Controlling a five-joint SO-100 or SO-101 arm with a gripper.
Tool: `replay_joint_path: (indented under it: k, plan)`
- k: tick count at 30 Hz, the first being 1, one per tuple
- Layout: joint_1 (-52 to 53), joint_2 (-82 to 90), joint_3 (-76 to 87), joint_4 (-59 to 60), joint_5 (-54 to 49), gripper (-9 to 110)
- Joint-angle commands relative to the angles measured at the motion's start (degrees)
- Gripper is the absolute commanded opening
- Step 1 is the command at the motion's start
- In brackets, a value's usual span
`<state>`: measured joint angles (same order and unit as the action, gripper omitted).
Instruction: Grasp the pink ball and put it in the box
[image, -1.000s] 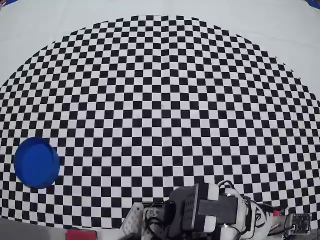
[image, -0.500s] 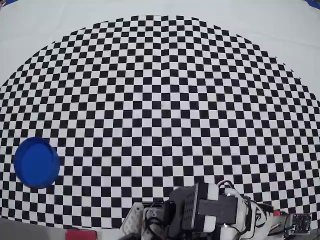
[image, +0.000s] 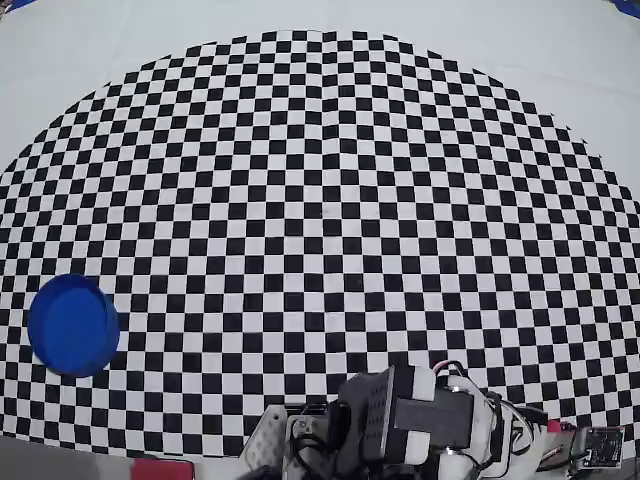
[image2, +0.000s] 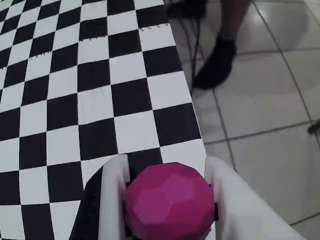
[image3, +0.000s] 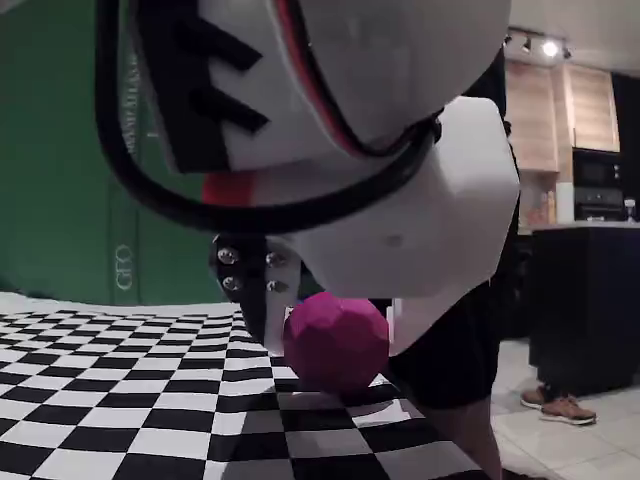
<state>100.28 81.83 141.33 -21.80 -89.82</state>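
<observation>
The pink faceted ball (image2: 170, 202) sits between the two white jaws of my gripper (image2: 167, 166), which is shut on it. In the fixed view the ball (image3: 335, 342) is held low over the checkered mat, close to its edge; I cannot tell whether it touches. The box is a round blue container (image: 73, 325) at the left of the overhead view, far from the arm (image: 410, 420) at the bottom edge. The ball is hidden under the arm in the overhead view.
The checkered mat (image: 320, 200) covers the table. In the wrist view the table edge (image2: 195, 115) runs just right of the gripper, with tiled floor (image2: 265, 125) and a person's foot (image2: 216, 65) beyond.
</observation>
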Motion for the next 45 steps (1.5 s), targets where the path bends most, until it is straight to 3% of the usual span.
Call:
replay_joint_path:
  k: [1,45]
  plan:
    - [0.2,5.0,-1.2,-0.9,-0.6,0]
    - [0.4,26.2,4.5,-0.9,-0.6,0]
